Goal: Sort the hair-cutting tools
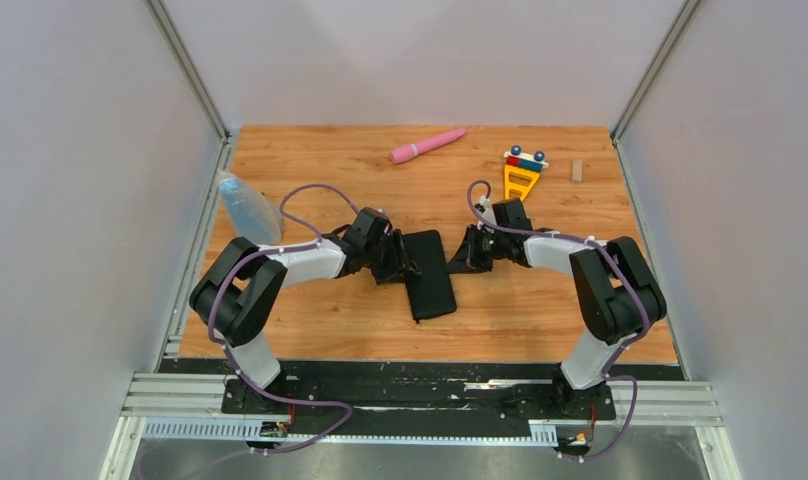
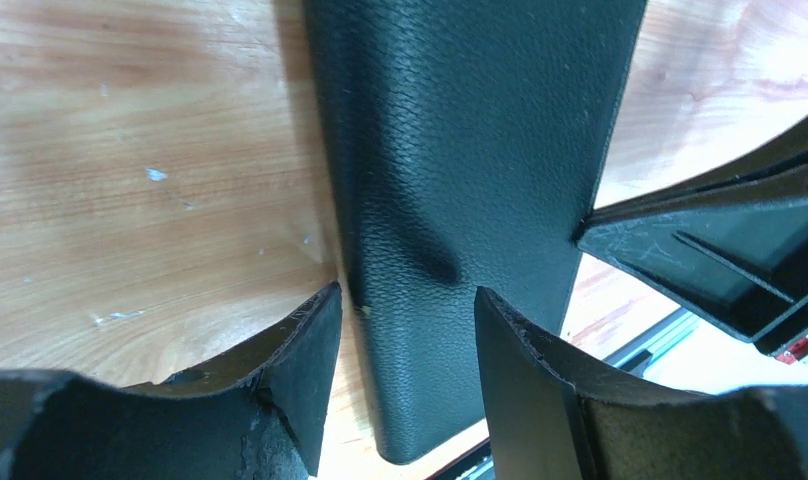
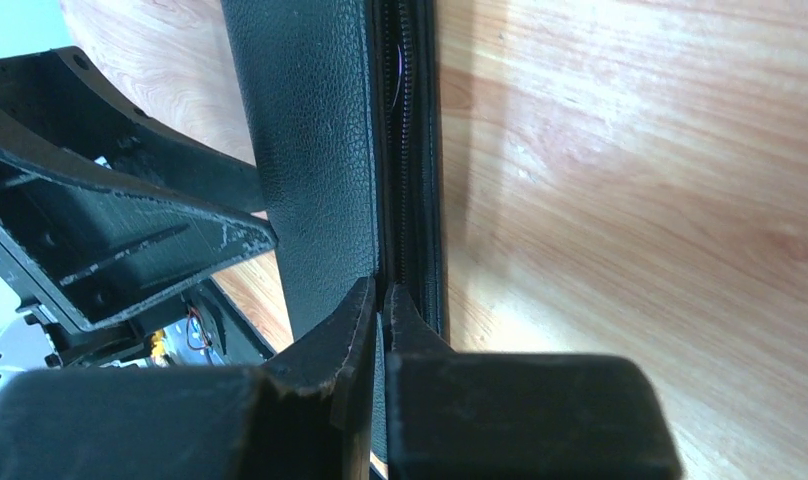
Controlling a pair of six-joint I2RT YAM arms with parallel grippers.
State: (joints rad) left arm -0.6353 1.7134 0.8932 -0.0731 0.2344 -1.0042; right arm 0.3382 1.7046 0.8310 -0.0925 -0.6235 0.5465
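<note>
No scissors or combs are in view. The black zip case [image 1: 430, 275] lies flat mid-table, closed. My left gripper [image 1: 404, 268] is open at the case's left edge. In the left wrist view [image 2: 405, 295] one finger is over the wood and the other over the case's leather [image 2: 460, 150]. My right gripper [image 1: 460, 260] is at the case's right edge. In the right wrist view [image 3: 383, 292] its jaws are pressed together on the zip seam of the case [image 3: 310, 150]. I cannot see the zip pull itself.
A pink wand [image 1: 427, 145] lies at the back. A yellow toy [image 1: 521, 175] and a small wooden block [image 1: 577, 170] are at the back right. A clear plastic bottle [image 1: 245, 205] lies at the left edge. Grey walls enclose both sides.
</note>
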